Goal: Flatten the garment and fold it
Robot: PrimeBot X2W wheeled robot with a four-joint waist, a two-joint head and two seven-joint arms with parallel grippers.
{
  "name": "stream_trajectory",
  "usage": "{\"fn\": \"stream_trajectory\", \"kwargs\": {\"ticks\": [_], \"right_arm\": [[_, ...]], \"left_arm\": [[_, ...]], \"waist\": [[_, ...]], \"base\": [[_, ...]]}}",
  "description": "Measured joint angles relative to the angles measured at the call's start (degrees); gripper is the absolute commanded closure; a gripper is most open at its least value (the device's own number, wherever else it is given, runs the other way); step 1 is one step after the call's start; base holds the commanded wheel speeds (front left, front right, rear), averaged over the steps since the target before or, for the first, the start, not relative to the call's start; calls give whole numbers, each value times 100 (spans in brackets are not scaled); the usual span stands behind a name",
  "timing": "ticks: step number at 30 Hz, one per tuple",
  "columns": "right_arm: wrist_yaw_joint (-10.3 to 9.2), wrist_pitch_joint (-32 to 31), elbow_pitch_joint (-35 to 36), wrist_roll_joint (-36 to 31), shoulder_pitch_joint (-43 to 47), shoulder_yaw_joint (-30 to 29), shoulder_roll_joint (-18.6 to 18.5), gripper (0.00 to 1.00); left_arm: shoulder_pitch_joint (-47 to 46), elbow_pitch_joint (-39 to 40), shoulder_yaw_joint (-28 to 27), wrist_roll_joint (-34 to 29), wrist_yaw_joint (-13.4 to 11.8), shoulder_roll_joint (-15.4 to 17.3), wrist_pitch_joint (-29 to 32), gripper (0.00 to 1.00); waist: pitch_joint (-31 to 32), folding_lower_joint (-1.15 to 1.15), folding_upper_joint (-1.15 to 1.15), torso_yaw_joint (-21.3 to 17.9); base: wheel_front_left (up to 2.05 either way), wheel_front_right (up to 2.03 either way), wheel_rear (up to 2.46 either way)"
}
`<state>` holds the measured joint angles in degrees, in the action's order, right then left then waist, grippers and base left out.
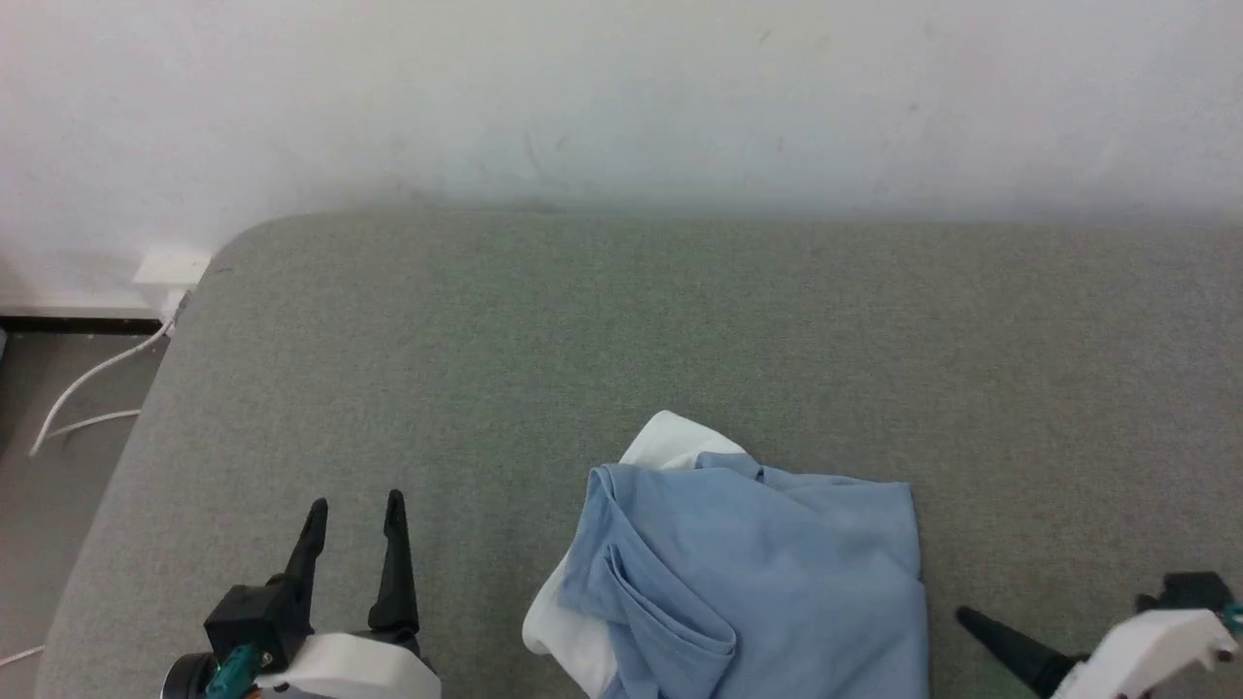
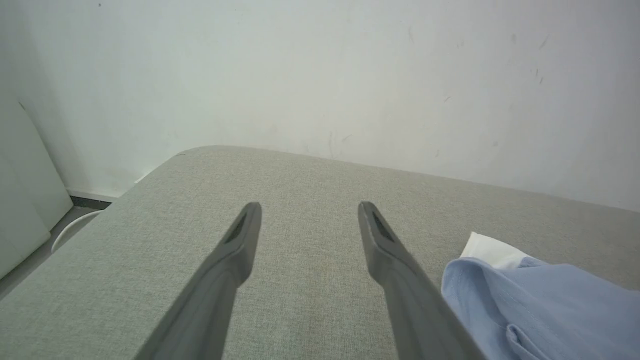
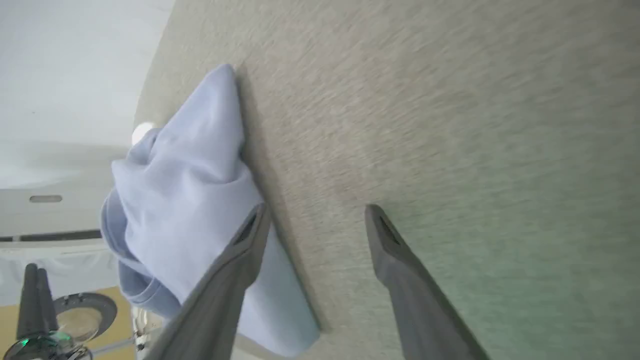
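Observation:
The garment [image 1: 748, 573], a light blue shirt with white parts, lies crumpled in a heap at the near middle of the grey padded surface [image 1: 621, 340]. My left gripper [image 1: 354, 507] hovers to its left, open and empty, fingers pointing away from me. In the left wrist view the left gripper [image 2: 309, 206] is spread over bare padding, with the garment [image 2: 540, 305] off to its right. My right gripper [image 3: 316, 209] is open and empty, one finger beside the garment's [image 3: 190, 190] edge. One dark finger [image 1: 1000, 641] of it points at the garment from the right.
A white wall [image 1: 621, 97] runs behind the surface. The surface's rounded far-left corner [image 1: 243, 243] drops to the floor, where white cables [image 1: 87, 388] and a wall socket [image 1: 170, 267] sit. Bare padding stretches beyond and on both sides of the garment.

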<state>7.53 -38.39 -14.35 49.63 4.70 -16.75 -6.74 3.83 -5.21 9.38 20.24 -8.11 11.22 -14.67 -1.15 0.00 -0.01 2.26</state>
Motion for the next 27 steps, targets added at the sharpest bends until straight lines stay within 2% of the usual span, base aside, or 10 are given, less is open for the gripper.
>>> {"fn": "stream_trajectory", "kwargs": {"ticks": [3, 8, 9, 10, 11, 15, 18, 23, 27], "right_arm": [[0, -255, -148, 615, -311, 412, 219, 0], [0, -310, -514, 1202, -693, 996, 287, 0], [0, -311, -613, 1212, -734, 1105, 288, 56], [1, -294, -694, 1194, -765, 1213, 275, 94], [1, -287, -779, 1190, -802, 1298, 256, 100], [0, -120, -918, 1028, -940, 1669, 75, 100], [1, 156, -759, 686, -1036, 2069, -208, 100], [1, 717, -342, -506, -1194, 2719, -973, 100], [3, 811, -121, -1619, -1322, 3011, -1452, 100]], "left_arm": [[-69, -15, 4, 0, 1, -45, 0, 0], [-183, -73, 32, -9, 53, -110, 0, 0], [-199, -79, 31, -10, 54, -116, 0, 0], [-205, -85, 36, -13, 60, -118, 0, 0], [-209, -92, 36, -20, 68, -125, 0, 0], [-210, -93, 15, -30, 96, -163, 0, 0], [-209, -91, -24, -62, 97, -190, 0, 0], [-192, -92, -68, -70, 100, -224, -7, 0], [-153, -67, -141, -108, 102, -280, -5, 0]], "waist": [[-38, 0, 0, 81], [-94, 0, 0, 222], [-101, 0, 0, 250], [-108, 0, 0, 278], [-114, 0, 0, 307], [-146, 0, 0, 377], [-154, 0, 0, 358], [-120, 0, 0, 226], [-80, 0, 1, 11]], "base": [[0, 0, 0], [0, 0, 0], [0, 0, 0], [0, 0, 0], [0, 0, 0], [0, 0, 0], [0, 0, 0], [0, 0, 0], [0, 0, 0]]}}
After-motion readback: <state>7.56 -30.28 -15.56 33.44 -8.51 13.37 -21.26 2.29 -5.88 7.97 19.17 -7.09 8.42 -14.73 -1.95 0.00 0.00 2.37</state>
